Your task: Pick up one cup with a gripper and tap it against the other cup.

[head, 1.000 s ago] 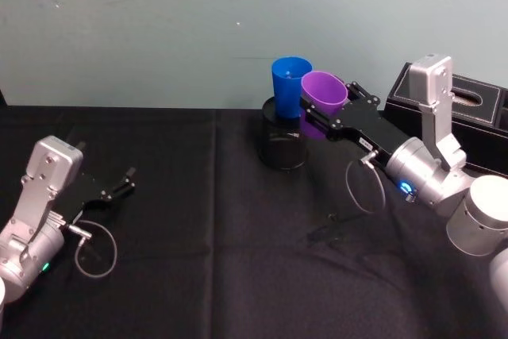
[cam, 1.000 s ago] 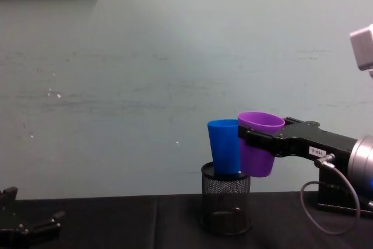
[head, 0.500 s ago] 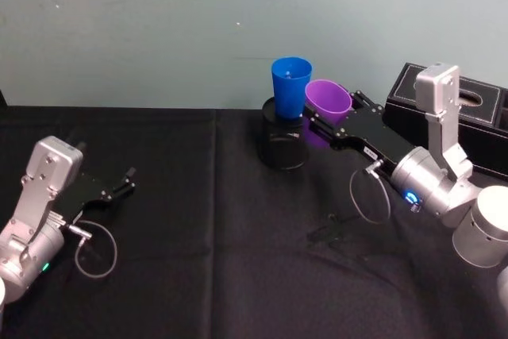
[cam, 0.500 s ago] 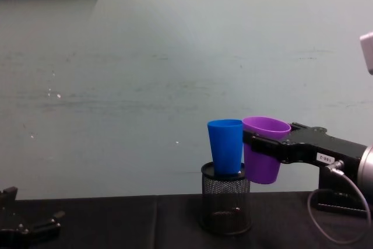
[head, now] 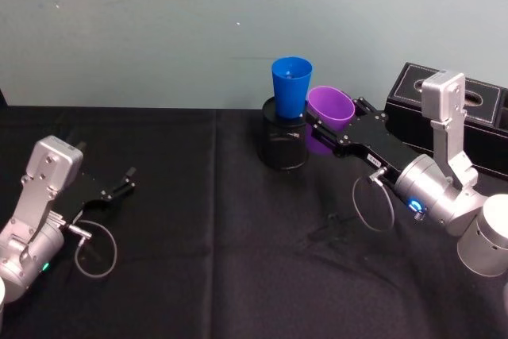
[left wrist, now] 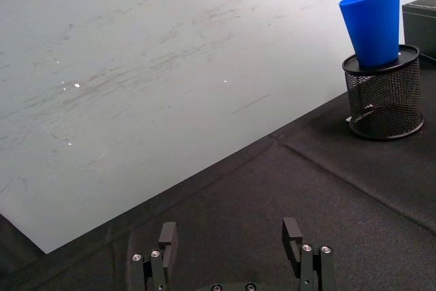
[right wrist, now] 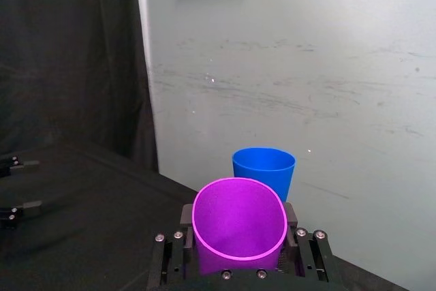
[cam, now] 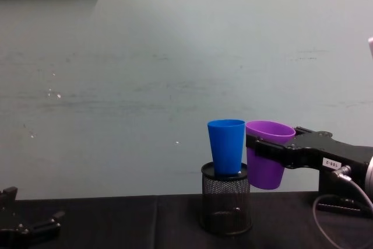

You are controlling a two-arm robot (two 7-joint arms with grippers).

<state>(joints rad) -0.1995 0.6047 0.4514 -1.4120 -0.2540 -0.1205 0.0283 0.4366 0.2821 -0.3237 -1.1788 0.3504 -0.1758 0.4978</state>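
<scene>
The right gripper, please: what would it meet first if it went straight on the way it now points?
Most likely the blue cup standing on the black mesh holder: the right gripper, shut on the purple cup, points straight at it, so the purple cup would touch first. Depth is unclear.

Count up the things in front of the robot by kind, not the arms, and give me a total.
Cups: 2, blue cup, purple cup held by the right claw
mesh holder: 1
black box: 1
Total: 4
</scene>
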